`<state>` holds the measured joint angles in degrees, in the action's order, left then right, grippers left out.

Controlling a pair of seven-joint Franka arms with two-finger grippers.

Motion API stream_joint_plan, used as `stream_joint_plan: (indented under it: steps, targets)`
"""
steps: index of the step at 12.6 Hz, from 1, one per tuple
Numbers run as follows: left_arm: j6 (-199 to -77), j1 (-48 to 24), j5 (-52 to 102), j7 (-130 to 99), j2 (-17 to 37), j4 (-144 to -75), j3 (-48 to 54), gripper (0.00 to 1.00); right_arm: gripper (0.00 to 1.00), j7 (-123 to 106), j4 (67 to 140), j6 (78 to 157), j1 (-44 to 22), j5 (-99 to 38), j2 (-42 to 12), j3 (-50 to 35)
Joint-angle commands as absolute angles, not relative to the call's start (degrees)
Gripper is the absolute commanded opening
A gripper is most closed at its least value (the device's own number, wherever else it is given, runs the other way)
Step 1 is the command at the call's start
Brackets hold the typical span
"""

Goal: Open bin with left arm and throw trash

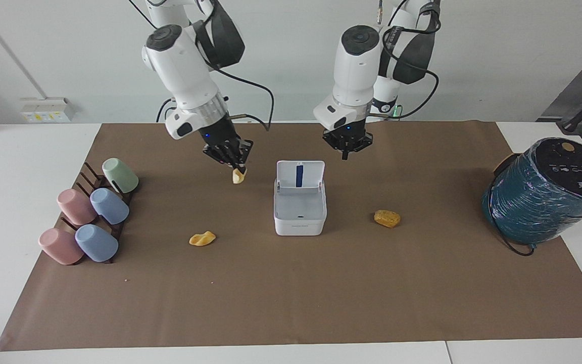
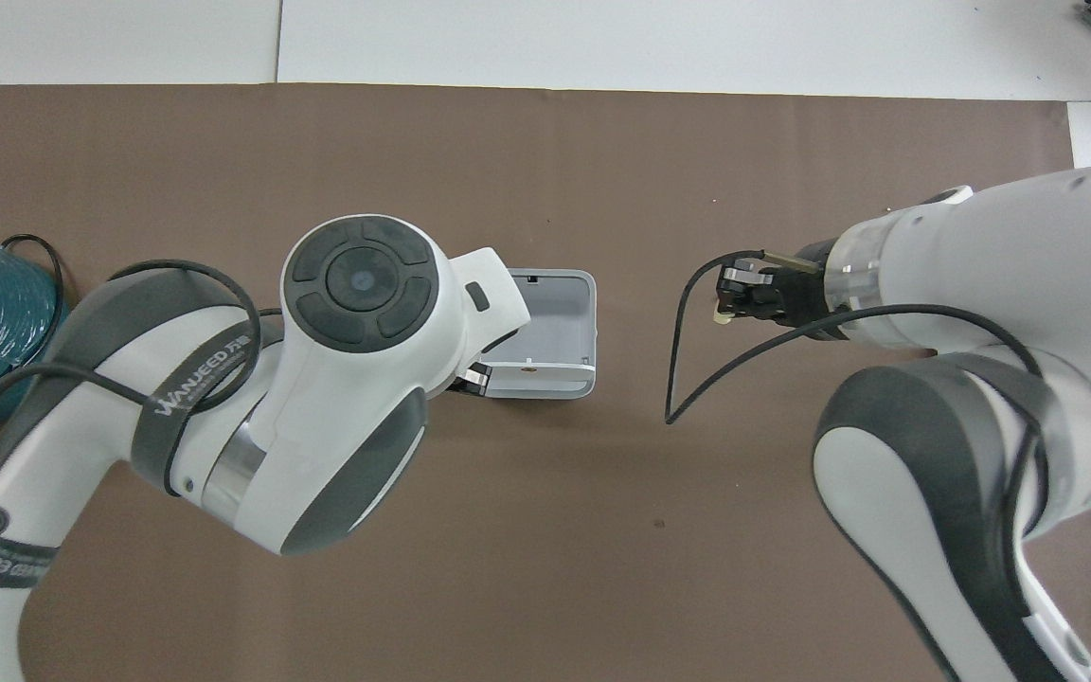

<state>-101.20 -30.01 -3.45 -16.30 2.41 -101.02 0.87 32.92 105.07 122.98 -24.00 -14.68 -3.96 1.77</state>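
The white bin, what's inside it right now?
The bin stands with its lid up, and the floor and walls that show inside look bare, no trash. In the overhead view the left arm covers part of the opening. The right gripper holds the pale yellow lump beside it.

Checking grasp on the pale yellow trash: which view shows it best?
Facing view: the pale yellow trash hangs in plain sight from the right gripper. Overhead, only a sliver shows at the gripper's tip.
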Motion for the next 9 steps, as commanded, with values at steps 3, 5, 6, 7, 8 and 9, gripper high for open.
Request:
stream_joint_plan:
  steps: [3, 5, 6, 7, 8, 9]
  targets:
    - [-111.6, -21.4, -4.5, -16.3, -0.4, -106.8, 1.2, 0.72, 0.0, 36.2, 104.0, 130.9, -29.3, -19.0, -12.6, 1.6]
    - [-119.1, -18.6, -4.5, -16.4, -0.4, -110.0, 1.2, 1.0, 0.0, 36.2, 103.8, 133.1, -30.8, -25.2, -14.1, 1.6]
    - [-120.8, -17.8, -4.5, -16.4, 0.1, -110.8, 1.2, 1.0, 0.0, 36.2, 103.6, 133.9, -31.1, -25.4, -15.2, 1.6]
    - [-123.1, -17.0, -4.5, -16.3, 0.8, -112.0, 1.2, 1.0, 0.0, 36.2, 103.6, 135.2, -31.5, -25.5, -16.0, 1.5]
    - [-126.7, -16.2, -4.5, -16.8, 2.6, -113.2, 1.2, 1.0, 0.06, 36.2, 103.6, 135.9, -31.8, -25.5, -16.7, 1.4]
    - [-130.0, -15.9, -4.5, -17.0, 3.4, -114.9, 1.2, 1.0, 0.44, 36.1, 103.6, 136.1, -32.0, -25.5, -16.8, 1.3]
